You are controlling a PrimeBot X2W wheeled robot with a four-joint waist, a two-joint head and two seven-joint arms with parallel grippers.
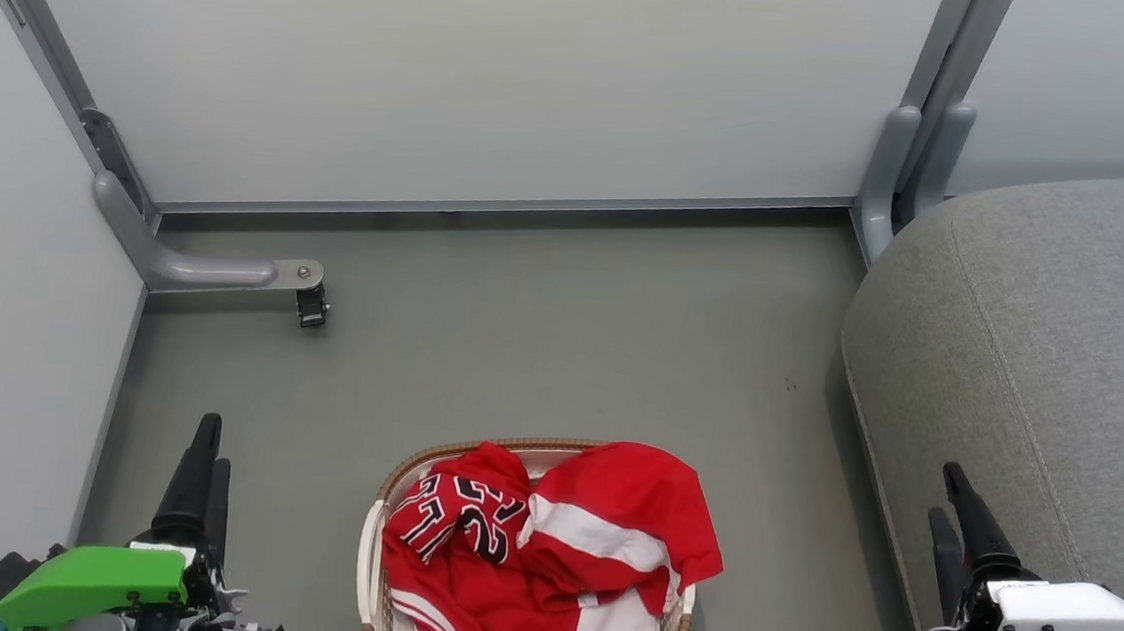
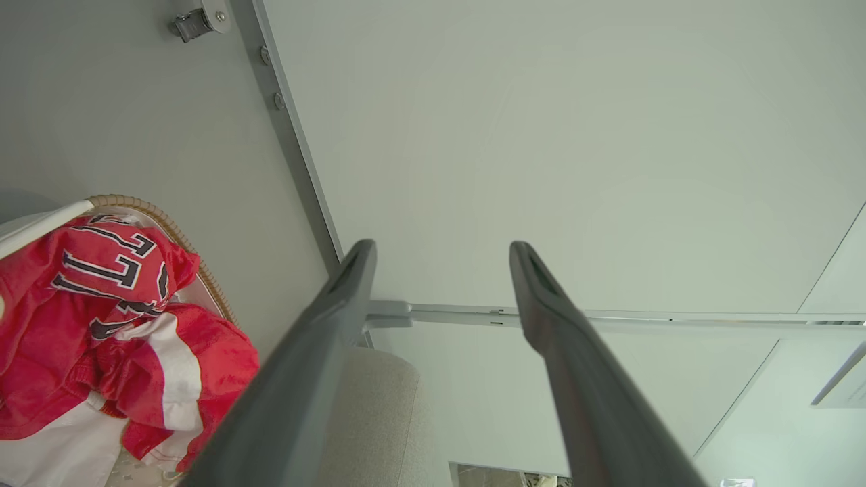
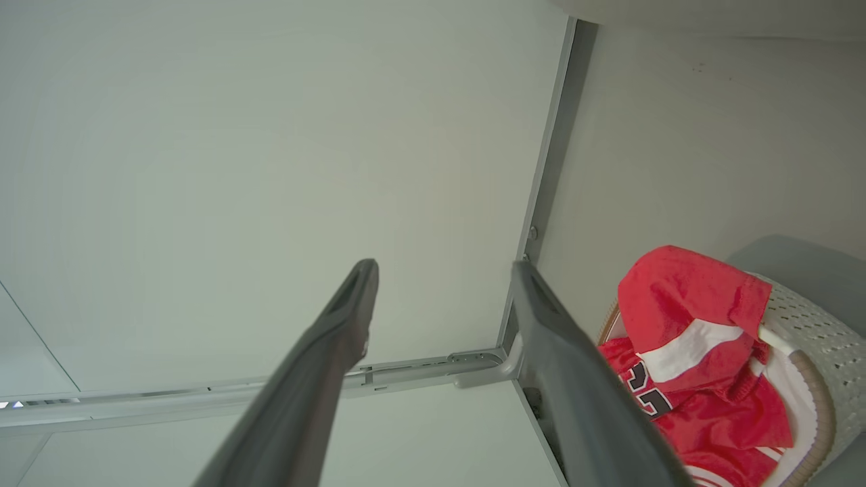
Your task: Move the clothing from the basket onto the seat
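Note:
The basket [image 1: 431,454] stands on the floor at the bottom middle of the head view, piled with the clothing. A red jersey [image 1: 460,523] with black-and-white numerals lies on the left of the pile. A red garment with broad white panels [image 1: 605,530] lies on the right and hangs over the rim. The grey seat [image 1: 1051,344] is at the right. My left gripper [image 1: 215,444] hangs left of the basket, open and empty, its fingers [image 2: 338,318] spread. My right gripper [image 1: 944,491] is over the seat's front edge, also open and empty, its fingers [image 3: 555,338] apart. Both wrist views catch the jersey [image 2: 101,257] [image 3: 649,392].
Pale partition walls close the space at the back and left. A grey metal foot with a small caster [image 1: 310,304] juts from the left wall, and a second post foot [image 1: 894,181] stands at the back beside the seat. Grey floor [image 1: 560,335] lies between the basket and the walls.

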